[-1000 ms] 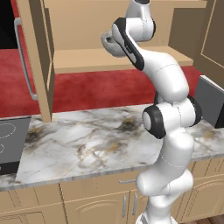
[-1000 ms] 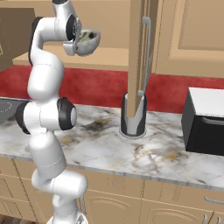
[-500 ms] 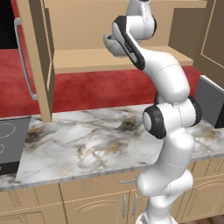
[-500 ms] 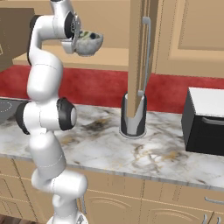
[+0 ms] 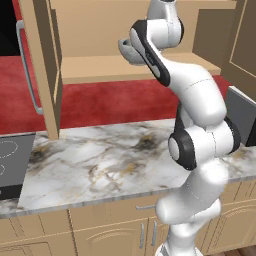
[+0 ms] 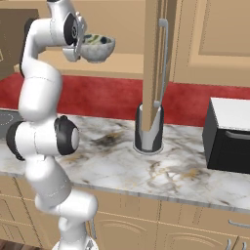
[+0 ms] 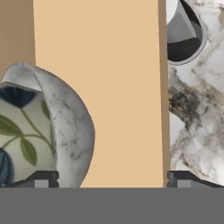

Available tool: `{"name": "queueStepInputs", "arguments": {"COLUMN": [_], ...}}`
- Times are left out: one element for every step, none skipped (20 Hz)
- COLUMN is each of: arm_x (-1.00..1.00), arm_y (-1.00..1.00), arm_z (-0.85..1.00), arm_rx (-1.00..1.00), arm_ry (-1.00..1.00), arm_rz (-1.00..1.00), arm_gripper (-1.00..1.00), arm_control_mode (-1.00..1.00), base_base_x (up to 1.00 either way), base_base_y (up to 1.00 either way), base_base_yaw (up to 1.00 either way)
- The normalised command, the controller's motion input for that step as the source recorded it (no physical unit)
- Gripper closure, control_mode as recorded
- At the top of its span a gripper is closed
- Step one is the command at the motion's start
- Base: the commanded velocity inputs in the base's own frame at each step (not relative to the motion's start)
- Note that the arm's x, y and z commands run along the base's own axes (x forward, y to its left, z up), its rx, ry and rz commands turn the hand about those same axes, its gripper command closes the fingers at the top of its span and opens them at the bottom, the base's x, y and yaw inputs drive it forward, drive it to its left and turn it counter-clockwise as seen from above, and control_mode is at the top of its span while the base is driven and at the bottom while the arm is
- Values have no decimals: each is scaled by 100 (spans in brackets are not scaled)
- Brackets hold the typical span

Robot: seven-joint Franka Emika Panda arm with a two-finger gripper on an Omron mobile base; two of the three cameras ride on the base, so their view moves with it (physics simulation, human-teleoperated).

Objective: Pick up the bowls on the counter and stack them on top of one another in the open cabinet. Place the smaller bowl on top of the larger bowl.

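So I've let go of the larger bowl [image 6: 96, 46] in the cabinet, with the gripper open around its rim. In the right base view the bowl stands level on the cabinet [image 6: 132, 63] shelf, toward the shelf's front edge and left of the open door [image 6: 155, 58] with the long silver handle. It looks like it's resting on the shelf from there, with no gap.

In the hand view the marbled outside of the bowl [image 7: 65, 127] bulges in from the left side, and I can see a leafy green and blue pattern on its inside. The tan shelf board [image 7: 113, 78] runs under it, with its edge off to the right, and past that edge is the counter [image 7: 197, 118] far below.

From the left base view the bowl [image 5: 127, 50] is mostly tucked behind the arm, only a grey bit peeking out in front of the shelf.

Down on the counter [image 6: 171, 171], a cylindrical appliance [image 6: 149, 132] stands near the back edge, right under the door, and a black box [image 6: 228, 134] sits at the right end.
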Motion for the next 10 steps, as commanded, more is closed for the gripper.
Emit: {"name": "queueStepInputs", "arguments": {"arm_x": [-47, -49, -49, -50, -51, -52, -51, -52, -53, -54], "arm_y": [-4, -4, -5, -6, -7, -8, -8, -9, -10, -9], "arm_z": [-5, -6, -6, -6, -5, -3, 0, 0, 0, 0], "arm_rx": [0, 0, 0, 0, 0, 0, 0, 0, 0, 0], "arm_ry": [-4, -4, -5, -4, -4, -4, -3, -2, -1, -1], "arm_rz": [-2, -2, -2, -2, -2, -2, -2, -2, -2, -3], "arm_gripper": [-100, -100, -100, -100, -100, -100, -100, -100, -100, -100], "arm_control_mode": [-100, -100, -100, -100, -100, -100, -100, -100, -100, -100], "base_base_x": [0, 0, 0, 0, 0, 0, 0, 0, 0, 0], "base_base_y": [0, 0, 0, 0, 0, 0, 0, 0, 0, 0], "base_base_yaw": [0, 0, 0, 0, 0, 0, 0, 0, 0, 0]}}
